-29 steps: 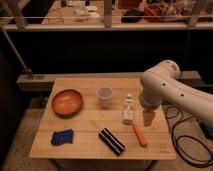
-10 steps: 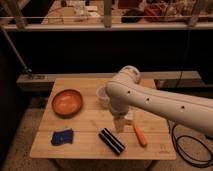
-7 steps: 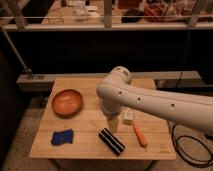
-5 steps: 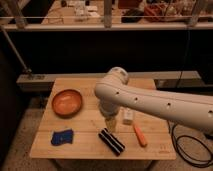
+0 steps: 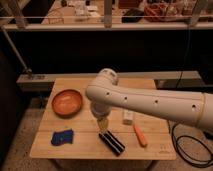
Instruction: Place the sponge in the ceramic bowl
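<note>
The sponge [image 5: 62, 137] is a small bright blue block lying near the front left corner of the wooden table [image 5: 75, 84]. Behind it, at the left, sits the ceramic bowl [image 5: 67, 102], orange-brown, shallow and empty. My white arm reaches in from the right across the middle of the table. The gripper [image 5: 102, 124] hangs below the arm's end, well above the tabletop, to the right of both the sponge and the bowl. It holds nothing that I can see.
A black block with white stripes [image 5: 112, 142] lies just in front of the gripper. An orange stick-shaped object [image 5: 140, 135] and a small white item [image 5: 128, 117] lie to the right. A dark railing and cluttered shelves stand behind the table.
The arm has swung from the table's right side to its middle and now covers the whitish cup. The gripper has moved left and down. The sponge and bowl have not moved.
</note>
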